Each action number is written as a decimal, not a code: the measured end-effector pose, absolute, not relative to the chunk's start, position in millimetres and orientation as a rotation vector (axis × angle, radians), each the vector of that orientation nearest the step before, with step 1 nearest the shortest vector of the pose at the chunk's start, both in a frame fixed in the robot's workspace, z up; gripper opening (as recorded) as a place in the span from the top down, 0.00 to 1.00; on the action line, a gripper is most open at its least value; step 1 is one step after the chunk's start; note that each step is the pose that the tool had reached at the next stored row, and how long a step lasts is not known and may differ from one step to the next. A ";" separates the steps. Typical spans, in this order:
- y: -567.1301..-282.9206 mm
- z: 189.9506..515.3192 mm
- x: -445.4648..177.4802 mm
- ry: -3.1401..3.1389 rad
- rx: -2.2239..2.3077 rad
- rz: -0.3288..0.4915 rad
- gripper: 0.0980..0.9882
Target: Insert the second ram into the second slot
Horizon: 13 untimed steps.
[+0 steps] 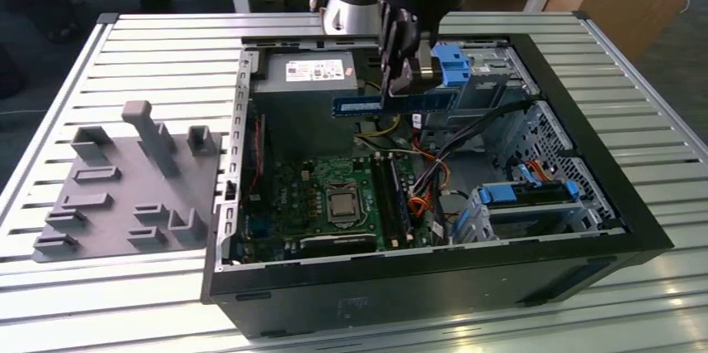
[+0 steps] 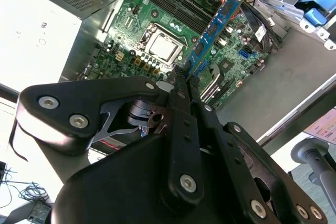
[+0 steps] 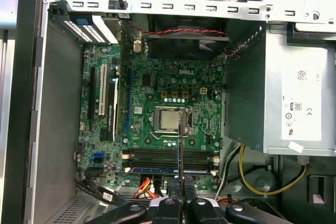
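- The second ram, a thin blue circuit-board stick, is held in the air above the open computer case. It is raised clear of the motherboard and sits on the power-supply side of the CPU socket.
- The gripper has its fingers closed on the stick near mid-length, so blue board sticks out on both sides of the grip.
- In the exterior view the stick hangs level. Its long edge lies across the line of the memory slots, not along them.
- The memory slots sit just beside the CPU socket, on the exterior view's right of it.
- In the second wrist view the stick reaches out from the closed fingertips and passes over the board beside the CPU socket.
- In the first wrist view the stick shows edge-on as a thin line rising from the gripper. It crosses the memory slots and ends at the edge of the CPU socket.
- A blue strip lies along the slot farthest from the CPU socket. I cannot tell whether it is a seated module.
- The power supply occupies the case corner beyond the CPU socket.
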<state>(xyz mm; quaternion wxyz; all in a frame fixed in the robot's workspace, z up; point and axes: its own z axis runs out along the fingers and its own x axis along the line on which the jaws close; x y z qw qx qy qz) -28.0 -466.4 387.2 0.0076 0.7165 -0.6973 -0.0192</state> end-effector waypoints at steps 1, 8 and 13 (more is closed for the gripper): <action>-466.7 387.2 -27.9 -2.180 2.240 -0.060 0.96; -468.4 387.3 -28.0 -2.180 2.240 -0.060 0.96; -469.6 387.3 -28.0 -2.180 2.240 -0.060 0.96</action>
